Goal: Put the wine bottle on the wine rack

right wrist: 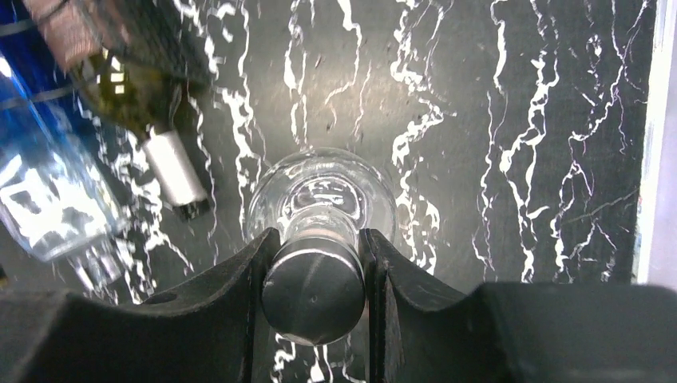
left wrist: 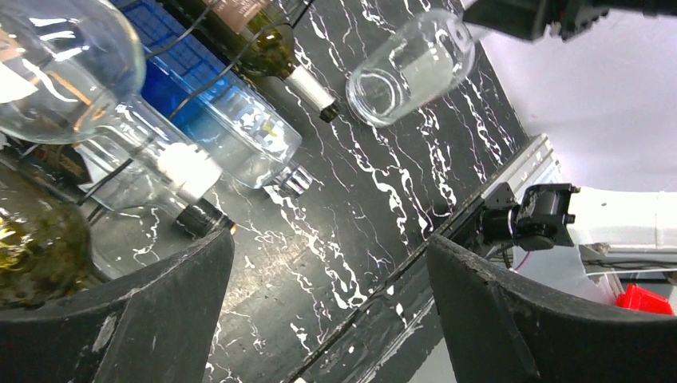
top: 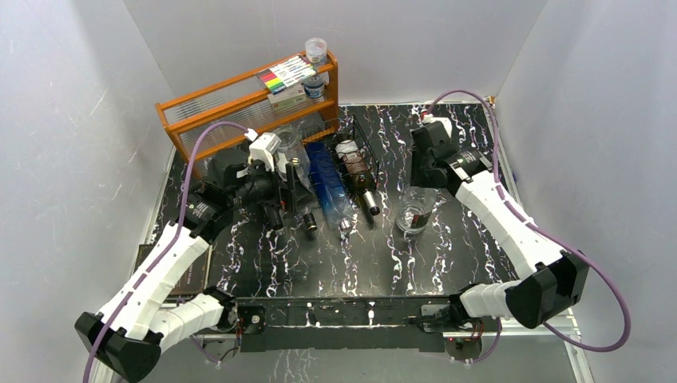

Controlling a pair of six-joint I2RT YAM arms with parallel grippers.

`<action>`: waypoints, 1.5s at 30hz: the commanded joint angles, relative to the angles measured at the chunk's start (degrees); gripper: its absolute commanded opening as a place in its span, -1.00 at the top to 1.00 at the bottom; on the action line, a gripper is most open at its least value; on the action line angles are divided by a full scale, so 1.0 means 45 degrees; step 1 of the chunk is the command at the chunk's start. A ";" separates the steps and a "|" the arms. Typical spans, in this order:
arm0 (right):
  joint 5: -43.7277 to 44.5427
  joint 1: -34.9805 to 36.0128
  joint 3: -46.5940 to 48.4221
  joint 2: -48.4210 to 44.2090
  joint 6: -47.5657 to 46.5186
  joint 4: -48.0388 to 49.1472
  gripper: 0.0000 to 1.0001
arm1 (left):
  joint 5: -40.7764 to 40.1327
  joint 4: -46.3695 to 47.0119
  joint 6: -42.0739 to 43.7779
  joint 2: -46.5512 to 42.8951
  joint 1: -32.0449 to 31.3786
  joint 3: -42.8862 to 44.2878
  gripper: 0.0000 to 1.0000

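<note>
Overhead view of a black, white-veined worktop (top: 447, 263) with two white robot arms extending over it from the near edge. The right fingers (right wrist: 257, 267) are clenched on the silver cap (right wrist: 313, 297) of a clear glass wine bottle (right wrist: 319, 187). The right wrist camera looks straight down the bottle's neck, and the marbled surface shows through the glass. From above, this bottle is at the middle right of the worktop, just right of the wine rack (top: 361, 137) and apart from it. Whether its base touches the surface cannot be told. The rack is a low black wire frame at the back centre. Lying in it side by side are a clear bottle (top: 291, 148), a blue bottle (top: 323, 179) and a dark green bottle (top: 357, 171) with a label, their necks pointing toward the arms. The left fingers (left wrist: 199, 275) are spread wide with nothing between them, at the rack's left side beside the clear bottle. At the back left stands an orange wooden shelf (top: 231, 108) carrying a pack of coloured markers (top: 286, 74)
</note>
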 commanded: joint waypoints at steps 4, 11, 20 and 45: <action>0.0310 -0.1363 -0.0714 -0.0874 0.1098 0.3894 1.00 | -0.0477 0.0377 -0.0353 -0.0027 -0.0557 -0.0194 -0.79; 0.0136 -0.1516 -0.2132 -0.1786 0.2157 0.5293 1.00 | -0.0653 0.0378 -0.0400 -0.0407 -0.0582 -0.0437 -0.80; 0.0169 -0.1757 -0.4089 -0.3644 0.4435 0.5549 1.00 | -0.0574 0.0379 -0.0651 -0.0440 -0.0646 -0.0469 -0.80; -0.6093 -0.1749 -0.6222 -0.5400 0.4559 0.2521 1.00 | -0.1103 0.0476 -0.0586 0.0143 -0.0933 -0.0356 -0.80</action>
